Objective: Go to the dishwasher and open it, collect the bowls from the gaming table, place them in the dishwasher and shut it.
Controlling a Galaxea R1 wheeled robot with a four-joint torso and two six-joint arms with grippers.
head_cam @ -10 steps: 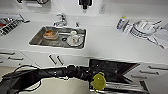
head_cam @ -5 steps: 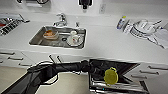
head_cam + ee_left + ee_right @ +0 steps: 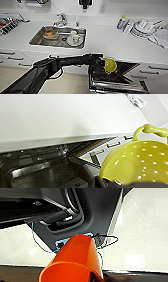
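Bowls are being loaded: the left hand [image 3: 103, 65] grips the yellow-green bowl [image 3: 110, 65] over the open dishwasher [image 3: 117, 80], ready to drop it; the right hand [image 3: 96, 278] clasps the orange bowl [image 3: 75, 260].

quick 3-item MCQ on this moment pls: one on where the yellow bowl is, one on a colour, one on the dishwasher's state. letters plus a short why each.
1. Where is the yellow bowl?
A. In the sink
B. Over the open dishwasher, at the left claw
C. On the counter by the plates

2. What colour is the bowl in the right wrist view?
A. Orange
B. Blue
C. White

3. What state is the dishwasher in?
A. Door shut
B. Door open, dark inside showing
C. Door removed, lying on the counter

Key:
1 B: the yellow bowl sits at the end of the left arm by the left claw, above the dishwasher.
2 A: the orange bowl shows close to that camera.
3 B: the head view shows the door folded down below the counter edge, and the left wrist view looks into the dark cavity.
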